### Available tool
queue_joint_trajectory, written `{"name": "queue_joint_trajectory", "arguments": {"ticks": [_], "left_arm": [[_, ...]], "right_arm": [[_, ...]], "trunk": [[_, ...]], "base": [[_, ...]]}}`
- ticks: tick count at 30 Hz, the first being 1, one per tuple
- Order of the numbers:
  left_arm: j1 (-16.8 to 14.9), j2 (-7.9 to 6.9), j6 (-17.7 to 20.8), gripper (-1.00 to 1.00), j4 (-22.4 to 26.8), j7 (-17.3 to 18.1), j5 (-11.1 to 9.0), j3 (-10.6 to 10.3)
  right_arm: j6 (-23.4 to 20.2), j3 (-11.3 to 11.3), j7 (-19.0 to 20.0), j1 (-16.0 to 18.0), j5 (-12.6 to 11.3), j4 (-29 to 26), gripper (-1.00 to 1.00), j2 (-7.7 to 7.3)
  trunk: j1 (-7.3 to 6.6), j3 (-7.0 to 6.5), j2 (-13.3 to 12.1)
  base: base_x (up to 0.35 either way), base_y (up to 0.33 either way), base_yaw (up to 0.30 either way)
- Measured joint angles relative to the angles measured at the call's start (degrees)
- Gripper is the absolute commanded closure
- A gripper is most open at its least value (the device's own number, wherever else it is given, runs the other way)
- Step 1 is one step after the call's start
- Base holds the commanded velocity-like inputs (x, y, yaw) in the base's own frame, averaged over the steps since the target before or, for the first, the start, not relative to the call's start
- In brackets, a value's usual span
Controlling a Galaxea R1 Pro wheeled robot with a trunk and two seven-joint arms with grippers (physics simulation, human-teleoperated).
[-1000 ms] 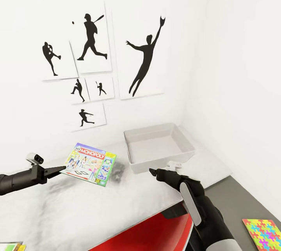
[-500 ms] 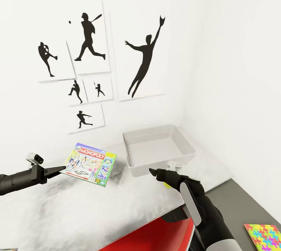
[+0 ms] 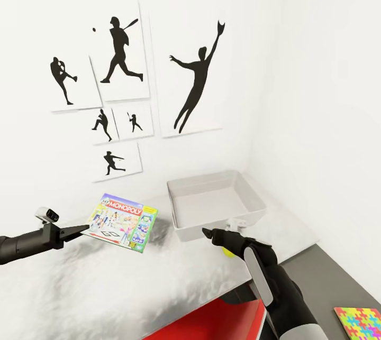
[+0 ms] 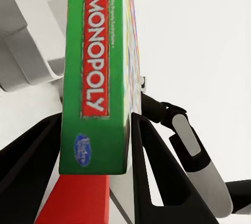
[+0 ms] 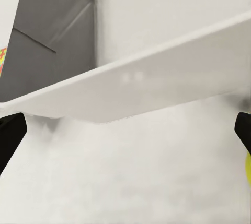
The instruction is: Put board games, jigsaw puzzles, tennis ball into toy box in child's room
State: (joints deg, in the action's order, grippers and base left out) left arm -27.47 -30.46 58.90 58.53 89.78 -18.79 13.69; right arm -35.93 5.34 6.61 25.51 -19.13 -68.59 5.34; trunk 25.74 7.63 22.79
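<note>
My left gripper [image 3: 80, 231] is shut on the edge of a green-edged Monopoly board game [image 3: 123, 222], holding it tilted above the table [image 3: 132, 276]. In the left wrist view both fingers [image 4: 149, 166] clamp the box's green side [image 4: 97, 78]. The light-grey toy box [image 3: 214, 201] stands at the table's far right corner with nothing in it. My right gripper [image 3: 207, 233] hovers open just before the toy box's near wall [image 5: 157, 78], its fingers [image 5: 10, 135] spread wide. A yellow-green tennis ball [image 3: 227, 251] peeks out under the right wrist. One jigsaw puzzle [image 3: 360, 321] lies on the lower dark surface.
White walls close the corner behind and to the right of the toy box, with baseball silhouette posters [image 3: 119, 54] on the back wall. A lower dark grey cabinet top [image 3: 317, 282] adjoins the table. A red body part [image 3: 211, 324] shows below the table's front edge.
The whole view has shifted slightly, so the camera moved. The tennis ball now shows under the right wrist. Both grippers keep their poses, and the board game stays clamped.
</note>
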Motion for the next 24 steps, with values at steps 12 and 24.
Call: {"name": "queue_joint_trajectory", "arguments": {"ticks": [12, 24], "left_arm": [[0.0, 0.01, 0.0, 1.00, 0.0, 0.0, 0.0, 0.0], [0.0, -0.01, 0.0, 1.00, 0.0, 0.0, 0.0, 0.0]], "right_arm": [[0.0, 0.0, 0.2, 0.0, 0.0, 0.0, -1.00, 0.05], [0.0, 0.0, 0.3, 0.0, 0.0, 0.0, -1.00, 0.00]], "trunk": [[0.00, 0.00, 0.0], [0.00, 0.00, 0.0]], "base": [[0.025, 0.015, 0.000], [0.000, 0.000, 0.000]]}}
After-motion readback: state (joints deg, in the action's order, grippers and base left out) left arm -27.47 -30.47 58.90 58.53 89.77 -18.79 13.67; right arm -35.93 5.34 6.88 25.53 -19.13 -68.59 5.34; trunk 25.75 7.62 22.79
